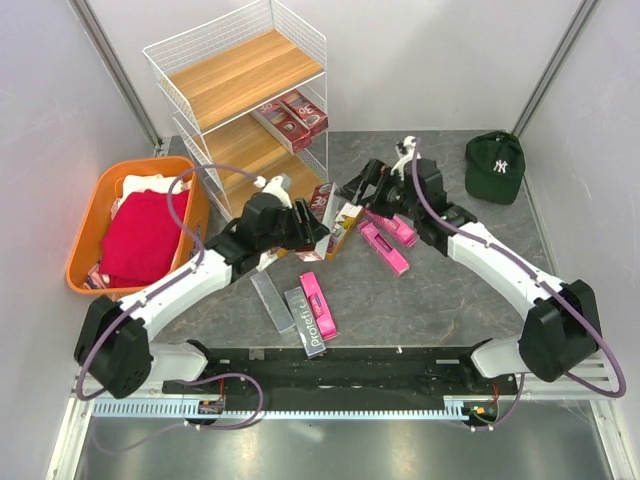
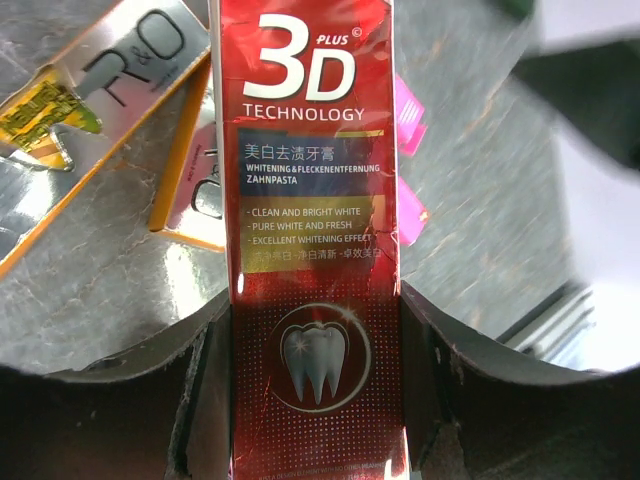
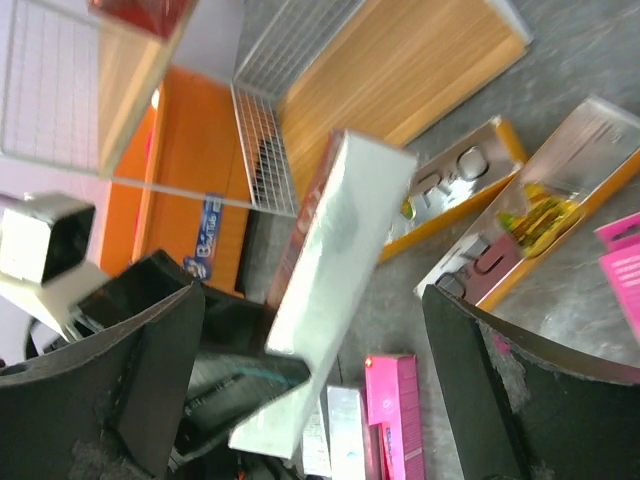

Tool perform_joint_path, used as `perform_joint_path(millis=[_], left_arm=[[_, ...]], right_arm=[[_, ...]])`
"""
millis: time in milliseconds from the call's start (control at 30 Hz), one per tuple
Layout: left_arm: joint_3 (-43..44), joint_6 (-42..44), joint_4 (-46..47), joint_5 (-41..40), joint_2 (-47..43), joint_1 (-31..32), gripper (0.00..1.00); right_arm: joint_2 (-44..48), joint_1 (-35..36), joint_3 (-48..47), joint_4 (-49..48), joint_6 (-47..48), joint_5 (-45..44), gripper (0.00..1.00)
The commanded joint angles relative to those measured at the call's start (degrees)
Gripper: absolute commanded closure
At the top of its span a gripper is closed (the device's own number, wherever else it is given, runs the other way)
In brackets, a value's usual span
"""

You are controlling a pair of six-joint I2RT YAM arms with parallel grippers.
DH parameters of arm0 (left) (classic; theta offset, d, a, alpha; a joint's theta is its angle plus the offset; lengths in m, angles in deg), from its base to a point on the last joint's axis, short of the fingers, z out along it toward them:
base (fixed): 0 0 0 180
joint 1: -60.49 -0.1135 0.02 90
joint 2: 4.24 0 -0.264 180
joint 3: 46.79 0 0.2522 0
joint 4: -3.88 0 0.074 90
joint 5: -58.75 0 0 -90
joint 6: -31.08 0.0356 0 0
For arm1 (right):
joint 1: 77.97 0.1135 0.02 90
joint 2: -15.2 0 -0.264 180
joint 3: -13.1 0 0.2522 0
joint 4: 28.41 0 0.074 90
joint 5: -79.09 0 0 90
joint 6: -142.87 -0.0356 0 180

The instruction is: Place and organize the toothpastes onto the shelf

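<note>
Currently the left fingers (image 2: 200,400) are clamped on a dark red cardboard toothpaste box (image 2: 315,180), held over the grey table (image 1: 440,290) near the white wire shelf (image 1: 235,75). The right fingers (image 3: 500,380) stand wide apart beside it. Next, likely: pass the box to the right gripper.

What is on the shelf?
Two dark red toothpaste boxes lie side by side on the middle board of the shelf. The left arm hides the bottom board's front, so that part cannot be checked.
</note>
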Motion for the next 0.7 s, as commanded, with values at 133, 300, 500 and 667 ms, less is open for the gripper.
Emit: perform_joint_path(millis=[133, 300, 500, 667], left_arm=[[-8.6, -14.7, 19.0, 5.2, -7.1, -4.3, 0.56], [-10.1, -18.7, 23.4, 5.7, -7.0, -4.4, 0.57], [-10.4, -21.4, 26.5, 7.6, -5.6, -4.5, 0.57], [-10.5, -22.8, 28.5, 9.6, -4.8, -4.5, 0.57]], right_arm=[[5.1, 11.1, 4.8, -3.0, 3.0, -9.7, 0.02], [10.7, 19.1, 9.9, -3.6, 4.7, -20.4, 0.02], [12.4, 28.3, 12.1, -2.9, 6.7, -32.9, 0.02], [8.7, 30.4, 11.1, -3.8, 6.6, -34.6, 0.02]])
